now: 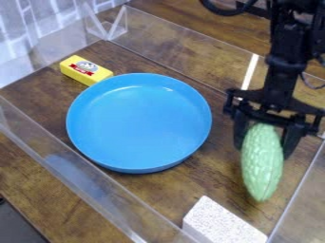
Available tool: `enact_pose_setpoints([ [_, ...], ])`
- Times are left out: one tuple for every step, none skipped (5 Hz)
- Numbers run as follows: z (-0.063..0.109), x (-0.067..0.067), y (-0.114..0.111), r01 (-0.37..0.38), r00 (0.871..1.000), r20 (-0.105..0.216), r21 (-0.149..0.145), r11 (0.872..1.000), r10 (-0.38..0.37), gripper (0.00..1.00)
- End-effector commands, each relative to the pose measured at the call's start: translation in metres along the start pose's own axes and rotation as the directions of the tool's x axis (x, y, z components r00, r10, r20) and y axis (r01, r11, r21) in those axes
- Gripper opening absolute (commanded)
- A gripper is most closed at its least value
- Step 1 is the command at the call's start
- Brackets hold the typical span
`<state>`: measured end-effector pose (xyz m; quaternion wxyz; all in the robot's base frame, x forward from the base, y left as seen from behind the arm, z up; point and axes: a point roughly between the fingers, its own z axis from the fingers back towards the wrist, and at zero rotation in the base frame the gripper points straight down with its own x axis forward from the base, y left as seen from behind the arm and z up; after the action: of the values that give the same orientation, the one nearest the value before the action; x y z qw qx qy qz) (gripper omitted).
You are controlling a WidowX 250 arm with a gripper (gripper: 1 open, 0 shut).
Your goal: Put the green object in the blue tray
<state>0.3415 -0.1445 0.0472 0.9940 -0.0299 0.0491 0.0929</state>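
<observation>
The green object, a light green bumpy gourd, hangs lengthwise under my gripper, which is shut on its upper end. One black finger shows on its left and another on its right. The gourd is just right of the blue tray, a large round dish with nothing in it at the middle of the wooden table. A small gap separates the gourd from the tray's right rim.
A small yellow box lies behind the tray at the left. A grey-white speckled sponge block sits at the front edge, below the gourd. Clear plastic walls run along the table's front and sides.
</observation>
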Motion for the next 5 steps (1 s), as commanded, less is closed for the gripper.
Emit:
enact_pose_setpoints([
  [0.028, 0.025, -0.002, 0.021, 0.997, 0.076, -0.022, 1.000, -0.019, 0.00],
  [0.039, 0.029, 0.007, 0.056, 0.994, 0.093, -0.013, 0.998, -0.055, 0.00],
  [0.042, 0.032, 0.014, 0.092, 0.991, 0.096, -0.005, 0.996, -0.091, 0.00],
  [0.037, 0.034, 0.015, 0.143, 0.985, 0.095, -0.002, 0.990, -0.142, 0.00],
  [0.032, 0.033, 0.013, 0.152, 0.984, 0.096, -0.001, 0.988, -0.152, 0.00],
])
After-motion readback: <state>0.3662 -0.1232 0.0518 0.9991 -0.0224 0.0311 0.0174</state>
